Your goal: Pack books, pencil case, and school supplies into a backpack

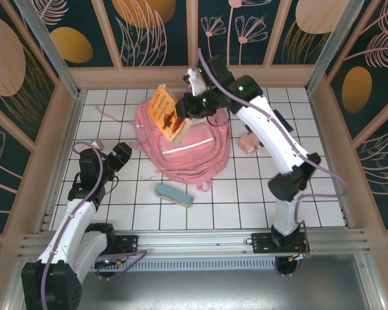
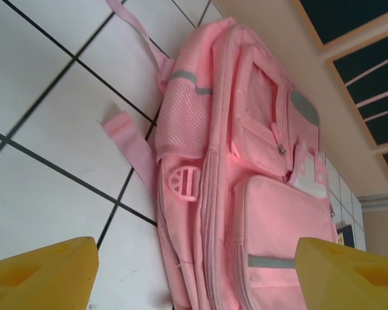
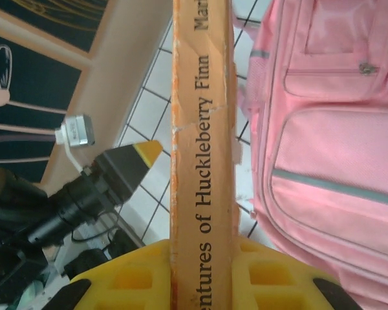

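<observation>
The big pink backpack (image 1: 184,145) lies flat in the middle of the tiled table, front pockets up. Above its far end my right gripper (image 1: 189,105) is shut on the orange book (image 1: 166,113), held tilted on edge; its spine (image 3: 202,155) stands between the yellow fingers (image 3: 132,281). The pale blue-teal pencil case (image 1: 174,194) lies in front of the backpack. The small pink school supplies item (image 1: 248,143) sits right of the backpack. My left gripper (image 1: 110,156) hovers open left of the backpack (image 2: 258,194), its yellow fingertips (image 2: 42,271) wide apart with nothing between them.
A dark navy book (image 1: 283,121) peeks out behind the right arm near the back right. A loose pink strap (image 2: 132,145) trails from the backpack on the tiles. Wooden walls (image 1: 58,139) enclose the table on three sides.
</observation>
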Motion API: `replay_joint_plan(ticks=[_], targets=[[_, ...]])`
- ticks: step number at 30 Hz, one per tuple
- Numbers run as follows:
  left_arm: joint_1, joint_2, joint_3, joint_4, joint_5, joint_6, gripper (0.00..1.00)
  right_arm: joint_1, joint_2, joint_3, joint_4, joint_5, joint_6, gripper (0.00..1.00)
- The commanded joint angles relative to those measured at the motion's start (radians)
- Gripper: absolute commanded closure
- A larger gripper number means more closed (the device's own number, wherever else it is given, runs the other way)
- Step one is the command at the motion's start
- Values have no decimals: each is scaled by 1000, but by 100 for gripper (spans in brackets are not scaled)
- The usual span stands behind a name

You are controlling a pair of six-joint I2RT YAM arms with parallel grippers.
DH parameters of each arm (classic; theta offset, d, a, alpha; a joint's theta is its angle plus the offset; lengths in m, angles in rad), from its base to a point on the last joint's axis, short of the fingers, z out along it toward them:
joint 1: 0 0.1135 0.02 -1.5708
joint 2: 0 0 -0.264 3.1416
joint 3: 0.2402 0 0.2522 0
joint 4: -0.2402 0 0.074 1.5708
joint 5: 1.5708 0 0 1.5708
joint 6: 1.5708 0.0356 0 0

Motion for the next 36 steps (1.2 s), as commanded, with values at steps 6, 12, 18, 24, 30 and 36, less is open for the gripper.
replay_joint_plan(ticks=[6, 12, 18, 24, 30, 36], targets=[[-159, 96, 117, 18, -117, 92, 26, -196, -528, -829, 703, -203, 175, 100], [-385, 269, 259, -15, -238, 184, 32, -372, -765, -1250, 974, -332, 273, 100], [-598, 465, 392, -66, -335, 311, 42, -597, -972, -1543, 1121, -452, 376, 100], [-745, 604, 478, -84, -343, 427, 44, -760, -1129, -1736, 1211, -549, 483, 100], [-849, 748, 564, -136, -405, 509, 47, -827, -1217, -1803, 1223, -589, 526, 100], [-889, 834, 609, -149, -405, 543, 47, -836, -1234, -1810, 1217, -600, 532, 100]])
